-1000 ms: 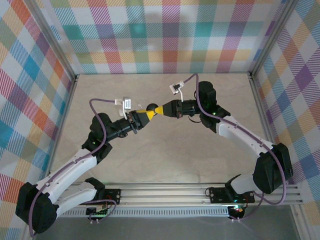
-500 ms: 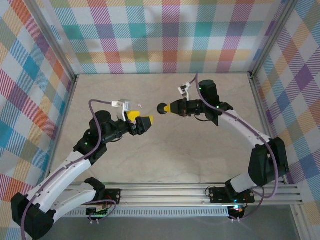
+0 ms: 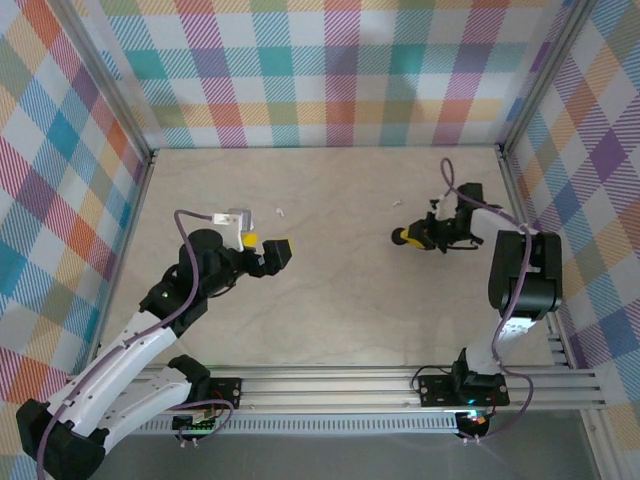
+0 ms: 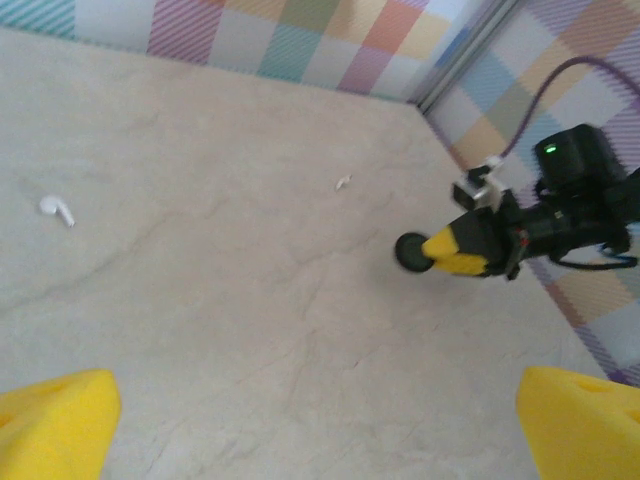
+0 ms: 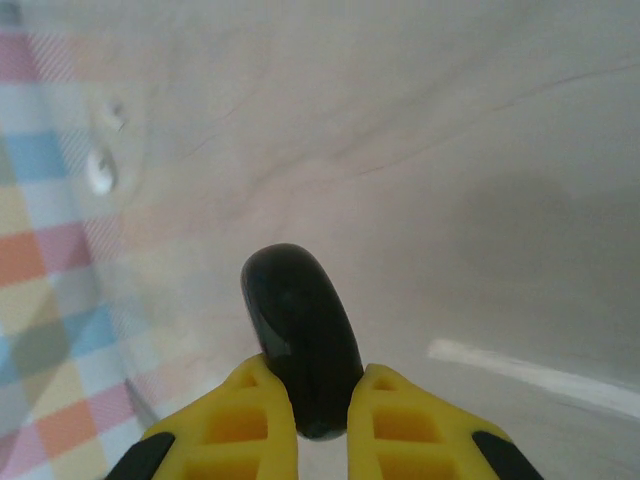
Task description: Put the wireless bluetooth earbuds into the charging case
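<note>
Yellow tips of the left claw (image 3: pixel 266 247) stand wide apart with nothing between them. This claw is on the near left of the charging case (image 5: pixel 297 320), well apart from it. I take the round black thing to be that case. It is pinched tight in the narrow right claw (image 3: pixel 407 238), low by the counter (image 3: pixel 330 310), touching it or not, I cannot tell. Just behind the case lies a tiny white bit (image 3: pixel 397 203), maybe an earbud, too small to be sure. Far to the left of the case, and a little behind it, a white earbud (image 4: pixel 55 208) lies alone. I think the job has hardly begun: no bud is picked up, and each one has yet to go in. The top view shows both arms and the gap from bud to case. The left wrist view shows the bud's little stem, and the right wrist view shows the grip up close.
</note>
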`<state>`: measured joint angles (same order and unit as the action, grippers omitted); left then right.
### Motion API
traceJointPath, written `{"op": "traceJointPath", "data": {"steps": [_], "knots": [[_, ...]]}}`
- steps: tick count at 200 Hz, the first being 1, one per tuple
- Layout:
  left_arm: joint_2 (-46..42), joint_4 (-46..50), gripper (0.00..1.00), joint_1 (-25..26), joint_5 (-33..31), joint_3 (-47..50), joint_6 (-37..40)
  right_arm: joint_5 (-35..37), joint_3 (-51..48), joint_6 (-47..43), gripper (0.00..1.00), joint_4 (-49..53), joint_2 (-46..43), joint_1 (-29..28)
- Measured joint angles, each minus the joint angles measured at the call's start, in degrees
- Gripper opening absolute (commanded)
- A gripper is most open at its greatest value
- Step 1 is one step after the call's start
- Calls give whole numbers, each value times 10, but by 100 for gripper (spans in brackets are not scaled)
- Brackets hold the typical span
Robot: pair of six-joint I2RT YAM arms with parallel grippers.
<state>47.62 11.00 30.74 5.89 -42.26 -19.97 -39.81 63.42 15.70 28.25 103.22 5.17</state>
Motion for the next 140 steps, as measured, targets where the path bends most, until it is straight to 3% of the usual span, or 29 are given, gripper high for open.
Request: {"op": "traceJointPath", "data": {"steps": [28,65,94,117,140], "knots": [[41,26,100,-23,11,-17,-6,54,7,-12,2,23,20,51],[93,64,100,-52,17,-47,-27,62,29,-16,10,33,59,56],[116,85,100,-78,16,-49,-44,59,30,-15,30,32,63,55],[123,106,100,-85,-9,-49,-42,85,29,-11,39,33,61,55],[136,127,100,-95,-46,-50,-29,117,18,-7,42,42,38,55]]}}
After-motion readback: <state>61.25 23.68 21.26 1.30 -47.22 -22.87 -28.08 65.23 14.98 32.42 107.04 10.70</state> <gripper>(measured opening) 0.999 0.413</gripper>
